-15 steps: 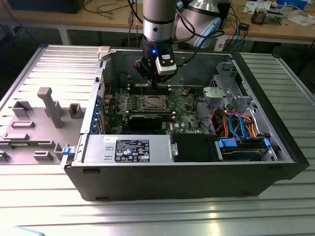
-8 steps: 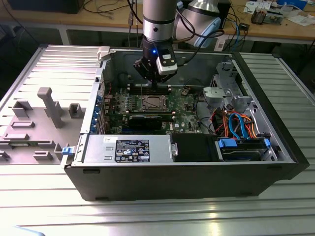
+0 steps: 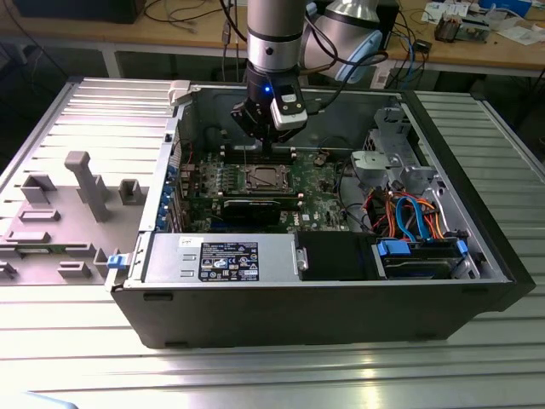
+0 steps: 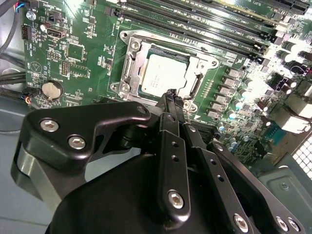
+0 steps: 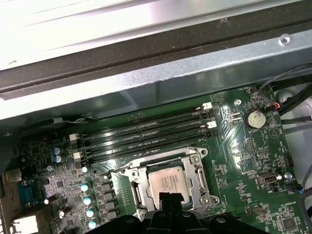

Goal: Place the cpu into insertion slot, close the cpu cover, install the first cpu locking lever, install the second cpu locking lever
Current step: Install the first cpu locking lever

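the cpu point(image 4: 163, 73) is seated in the insertion slot point(image 4: 130, 66), memory slots point(image 4: 219, 19) alongside; the gripper point(image 4: 170, 96) is held above, fingers pressed together.

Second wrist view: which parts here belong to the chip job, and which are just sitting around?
Job: chip seated in the socket; cover frame lying over it; gripper close by the socket.
Just there: memory slots, coin battery, cables.

No legible print on the power-supply label point(image 3: 228, 260) or the cpu point(image 4: 163, 75).
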`<state>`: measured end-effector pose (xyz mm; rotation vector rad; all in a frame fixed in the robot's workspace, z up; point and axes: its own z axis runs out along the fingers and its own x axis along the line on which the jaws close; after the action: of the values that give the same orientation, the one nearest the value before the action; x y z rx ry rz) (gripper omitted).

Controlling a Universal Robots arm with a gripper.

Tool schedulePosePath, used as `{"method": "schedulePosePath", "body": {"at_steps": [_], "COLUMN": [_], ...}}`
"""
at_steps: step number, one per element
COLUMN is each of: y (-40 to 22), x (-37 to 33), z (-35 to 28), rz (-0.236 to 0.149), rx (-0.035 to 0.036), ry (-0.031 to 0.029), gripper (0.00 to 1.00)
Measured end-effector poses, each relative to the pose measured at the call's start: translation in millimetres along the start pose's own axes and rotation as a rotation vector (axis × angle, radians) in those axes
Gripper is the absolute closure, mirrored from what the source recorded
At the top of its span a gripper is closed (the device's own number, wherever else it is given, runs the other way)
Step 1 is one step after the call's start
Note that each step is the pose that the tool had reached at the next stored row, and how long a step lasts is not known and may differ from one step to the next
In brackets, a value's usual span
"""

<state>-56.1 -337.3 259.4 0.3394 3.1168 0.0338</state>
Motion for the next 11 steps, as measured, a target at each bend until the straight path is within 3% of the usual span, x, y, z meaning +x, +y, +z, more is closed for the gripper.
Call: {"method": "schedulePosePath", "body": {"at_steps": [5,9,11], "y": [0.0,-0.7,-1.4], "x": [0.1,3.1,6.1], "z": [0.0,0.1,0.1], "rz": [-0.075,-0.088,-0.089], "rx": [-0.0001,-0.0008,-0.0014], "ry": [0.0017,0.0004,-0.0038], "gripper": [0.89,0.89,0.89]}}
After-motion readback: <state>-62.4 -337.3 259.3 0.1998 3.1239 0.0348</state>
